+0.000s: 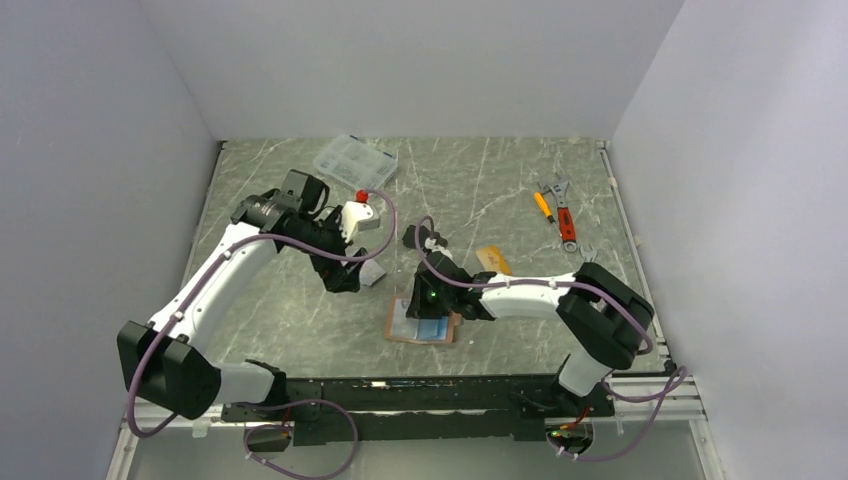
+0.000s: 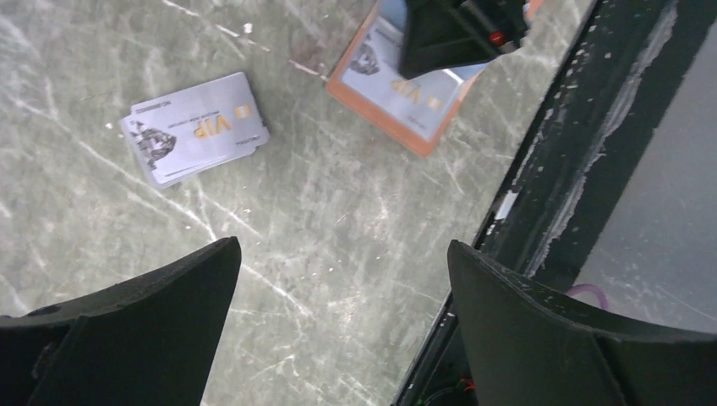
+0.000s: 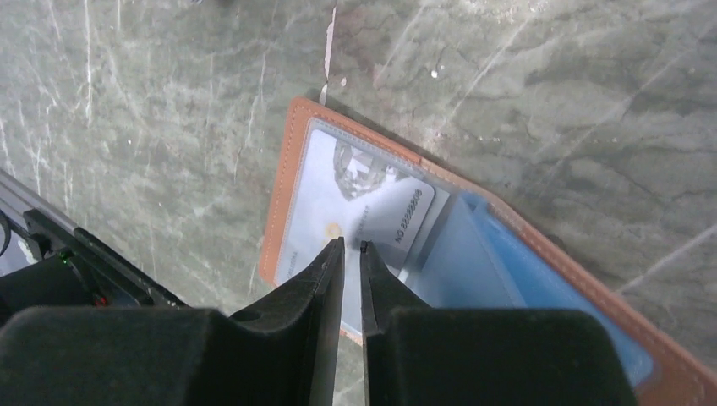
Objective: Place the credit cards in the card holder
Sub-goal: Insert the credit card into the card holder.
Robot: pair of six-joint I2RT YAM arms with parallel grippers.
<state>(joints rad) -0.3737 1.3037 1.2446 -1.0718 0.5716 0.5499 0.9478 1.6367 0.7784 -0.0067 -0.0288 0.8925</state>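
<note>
The right hand [image 3: 348,245], fingers nearly together and empty, is held over the open card holder [image 3: 279,199], near-centre on the surface [image 3: 127,101]. Its silver card [image 3: 363,203] should be pushed gently, fully in.

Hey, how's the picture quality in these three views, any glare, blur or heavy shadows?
Top view: even, soft light, with faint shadows on the grey marbled table. Left wrist view: the silver-grey VIP card is sharp, while the left gripper is dark and soft-edged. Right wrist view: a pale sheen lies on the brown leather card holder window, and the right gripper is featureless black.
</note>
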